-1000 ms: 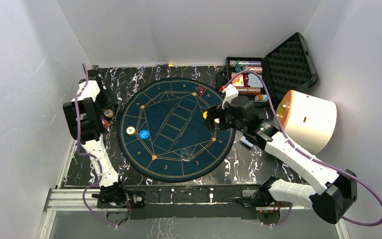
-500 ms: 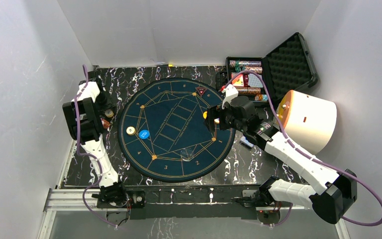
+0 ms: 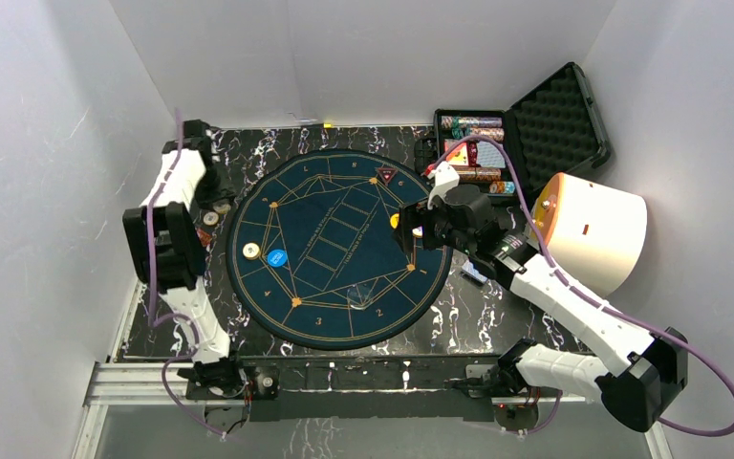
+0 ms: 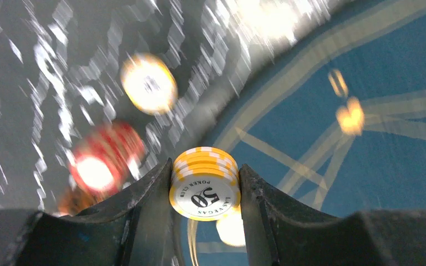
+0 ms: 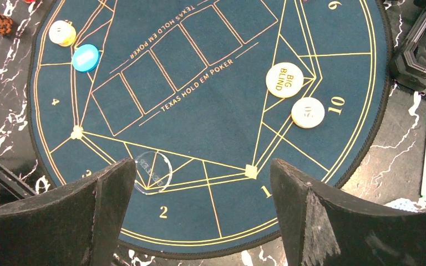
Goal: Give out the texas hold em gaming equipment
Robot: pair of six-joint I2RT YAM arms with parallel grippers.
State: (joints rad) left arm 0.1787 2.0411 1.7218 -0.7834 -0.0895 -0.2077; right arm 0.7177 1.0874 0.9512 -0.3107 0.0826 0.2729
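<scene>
The left end effector (image 4: 205, 191) grips stacked yellow chips (image 4: 204, 184).

Matt and cloth-like, close to felt, on the round dark-blue playing mat (image 5: 199, 127), with flat gold print. Glossy and smooth on the black, white-veined marble-look tabletop (image 3: 459, 316). Smooth hard plastic look with a slight sheen on the stack of yellow-and-white round poker chips (image 4: 204, 185); much the same on the cream round button (image 5: 284, 80) and the blue round disc (image 5: 85, 57). Clear, glassy plastic for the transparent round disc (image 5: 153, 172) at the mat's near side. Matt black and faintly grainy on the fingers (image 5: 321, 227) of the right gripper (image 5: 202, 166). Dull egg-crate foam inside the lid of the black hard case (image 3: 559, 124), far right. Smooth matt white on the big cylinder with orange end (image 3: 597, 229).
</scene>
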